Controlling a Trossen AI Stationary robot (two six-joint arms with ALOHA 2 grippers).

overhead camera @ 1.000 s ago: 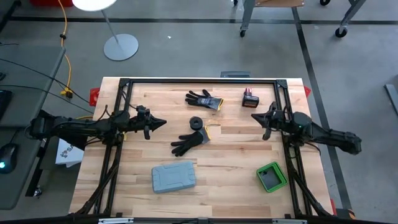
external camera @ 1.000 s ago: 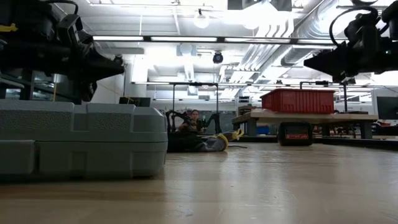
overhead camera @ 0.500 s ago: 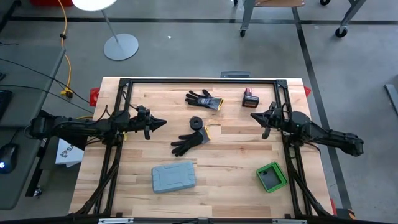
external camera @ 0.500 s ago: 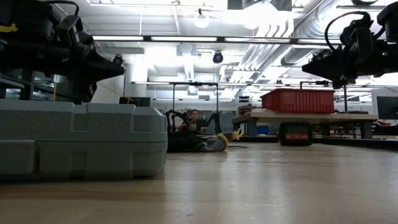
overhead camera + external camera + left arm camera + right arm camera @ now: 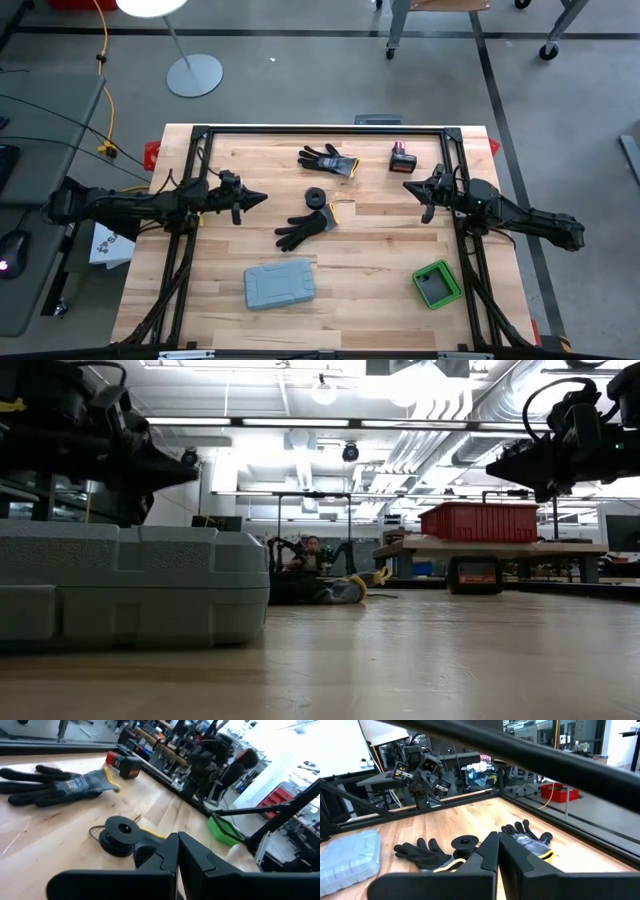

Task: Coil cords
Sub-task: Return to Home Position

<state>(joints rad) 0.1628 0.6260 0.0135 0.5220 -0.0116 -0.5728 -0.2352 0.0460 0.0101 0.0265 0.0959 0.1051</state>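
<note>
the green box [image 5: 436, 285] sits at the near right of the table [image 5: 380, 250], open at the top. its inside looks dark, and from above i cannot tell whether anything lies in it. the grey case [image 5: 279, 284] lies flat and shut at the near middle, left of the green box and well apart from it. in the low view the case fills the near left. a red bin [image 5: 479, 522] stands on a bench in the room beyond the table, and what it holds does not show.

the cord [image 5: 316, 197] is a small black ring at the middle of the table. it lies between the far glove [image 5: 328, 159] and the near glove [image 5: 305, 228], just beside the near glove's cuff. the left wrist view shows it wound on a round black spool [image 5: 120, 826] that lies flat, with one thin loop of wire standing loose at its side. a red and black battery [image 5: 402, 158] lies to the far right of the cord.

the left gripper [image 5: 262, 199] hangs over the left part of the table, pointing right toward the cord. its fingers are pressed together with nothing between them. the right gripper [image 5: 407, 186] hangs over the right part, pointing left, its fingers likewise closed and empty. both grippers are well apart from the cord.
</note>
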